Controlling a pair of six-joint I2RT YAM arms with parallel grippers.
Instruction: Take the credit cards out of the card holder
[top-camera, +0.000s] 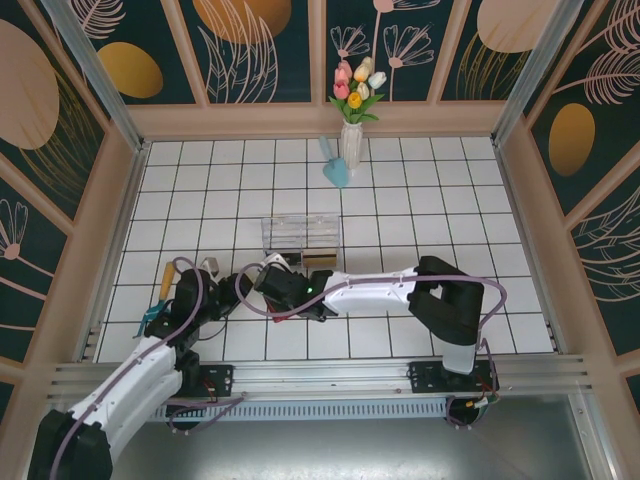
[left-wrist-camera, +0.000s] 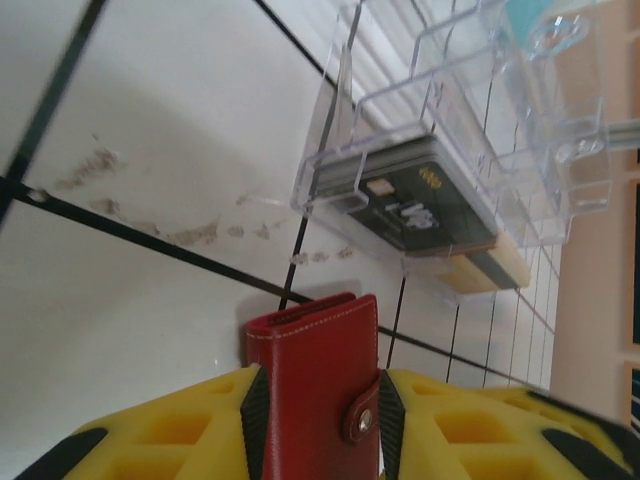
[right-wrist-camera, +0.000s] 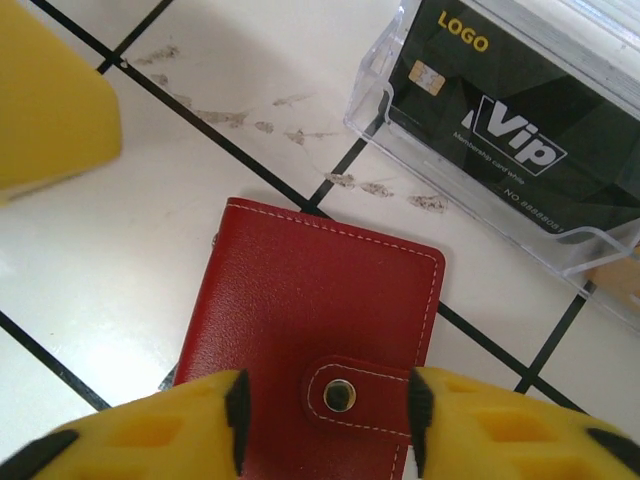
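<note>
Yellow fingers (left-wrist-camera: 150, 440) of the left end effector (left-wrist-camera: 320, 380) fill the bottom of the left wrist view, their black pads standing apart in the air, clear of the card holder (left-wrist-camera: 315, 380).

Between the two end effectors, the card holder (right-wrist-camera: 310, 300) lies flat on the white tiled table (right-wrist-camera: 100, 260), closed, with its red snap tab (right-wrist-camera: 345, 390) fastened. It looks light and thin, with a smooth leather-like cover that is likely supple and a little slippery, and the cards inside probably stiffen it. A pinch across the two long edges seems the safest hold. The tab's free lip is probably the place to pry, since the flap must come undone before any card can slide out.

Right of that, the right end effector (right-wrist-camera: 326, 378) is released. Its jaws stand apart over the near edge of the cover, one finger on each side of the tab, gripping nothing.

Just behind the card holder but not touching it, a clear plastic box (right-wrist-camera: 365, 110) holds a black VIP card (right-wrist-camera: 500, 110).
</note>
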